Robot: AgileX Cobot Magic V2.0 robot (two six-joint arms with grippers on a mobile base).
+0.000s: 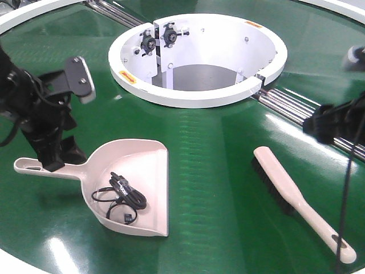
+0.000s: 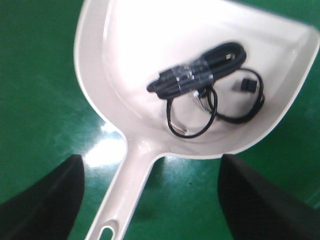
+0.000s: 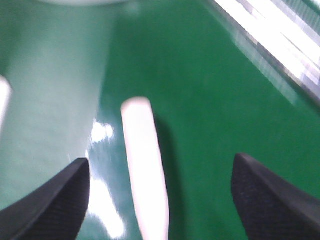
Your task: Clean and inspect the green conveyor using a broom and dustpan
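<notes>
The green conveyor (image 1: pixel 217 148) fills the front view. The beige-pink dustpan (image 1: pixel 154 154) lies on it at the lower left, with a coiled black cable (image 1: pixel 122 197) inside. My left gripper (image 1: pixel 54 157) is over the dustpan's handle. In the left wrist view my left gripper (image 2: pixel 155 200) is open, and the handle (image 2: pixel 130 185) lies between the jaws without touching either. The broom (image 1: pixel 296 197) lies flat at the right, bristles to the left. My right gripper (image 1: pixel 328 123) hovers beyond it. In the right wrist view it (image 3: pixel 160 200) is open and one end of the broom (image 3: pixel 142 160) lies between the jaws.
A white ring-shaped housing (image 1: pixel 194 94) stands at the back middle around a round opening. Silver metal rods (image 1: pixel 285 105) run diagonally from it toward the right, under my right arm. The conveyor's white rim (image 1: pixel 23 17) shows at the far left.
</notes>
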